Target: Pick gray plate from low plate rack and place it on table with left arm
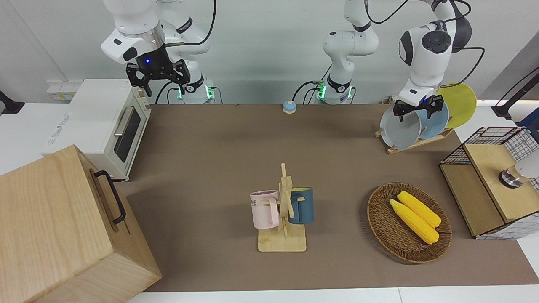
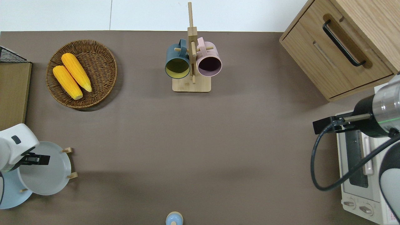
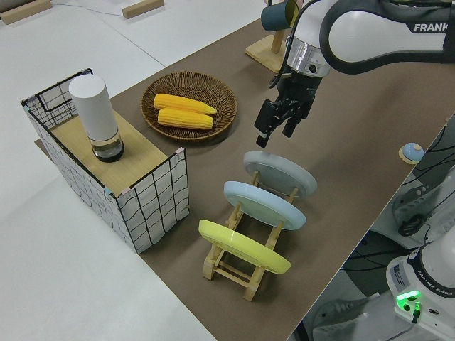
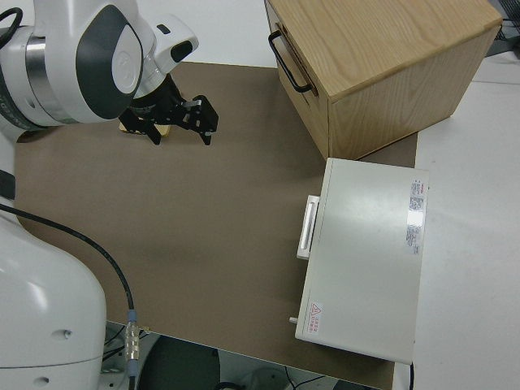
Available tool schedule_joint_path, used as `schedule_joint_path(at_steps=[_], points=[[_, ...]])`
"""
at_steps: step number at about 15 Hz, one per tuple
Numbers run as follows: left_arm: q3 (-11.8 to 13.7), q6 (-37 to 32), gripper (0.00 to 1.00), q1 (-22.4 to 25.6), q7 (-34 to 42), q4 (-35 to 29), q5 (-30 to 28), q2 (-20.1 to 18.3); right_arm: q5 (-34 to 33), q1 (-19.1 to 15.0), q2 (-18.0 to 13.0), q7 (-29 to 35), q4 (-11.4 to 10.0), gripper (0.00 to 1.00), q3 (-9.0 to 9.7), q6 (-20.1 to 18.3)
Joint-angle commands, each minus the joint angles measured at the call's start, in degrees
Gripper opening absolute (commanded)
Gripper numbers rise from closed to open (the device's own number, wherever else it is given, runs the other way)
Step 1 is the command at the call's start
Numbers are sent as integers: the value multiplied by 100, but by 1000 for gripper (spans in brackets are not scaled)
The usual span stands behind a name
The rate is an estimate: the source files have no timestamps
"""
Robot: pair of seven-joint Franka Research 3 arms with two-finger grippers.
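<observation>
White left arm reads "FRANKA"

Your left gripper (image 3: 276,125) hangs spread and empty above the gray plate (image 3: 280,172); right arm parked.

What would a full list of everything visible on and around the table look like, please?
Gray plate: one, pale gray, in the low plate rack, the slot farthest from the robots.
Blue plate: one, sky blue, middle slot.
Yellow plate: one, nearest slot.
Basket: one, brown wicker, holding two yellow corn cobs.
Mug stand: one, light wood, with a pink mug and a dark blue mug.
Bell: one, blue, near the robots.
Toaster oven: one, white, at the right arm's end.
Wooden cabinet: one, beside the oven.
Wire crate: one, with a white cylinder on top.
Table: brown mat.
Left hand: open, over the gray plate.
Right hand: parked, open.
</observation>
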Motion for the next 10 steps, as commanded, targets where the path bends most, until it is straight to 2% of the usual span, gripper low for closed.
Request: schedule_joint_path(at_steps=[1, 8, 10], points=[[50, 195, 993, 17, 31, -254, 278, -138, 59, -56, -14, -8, 35, 990, 32, -75], [103, 431, 993, 25, -57, -508, 550, -86, 59, -56, -14, -8, 35, 987, 32, -75], [103, 554, 993, 157, -57, -605, 559, -42, 59, -56, -14, -8, 35, 990, 32, -75]])
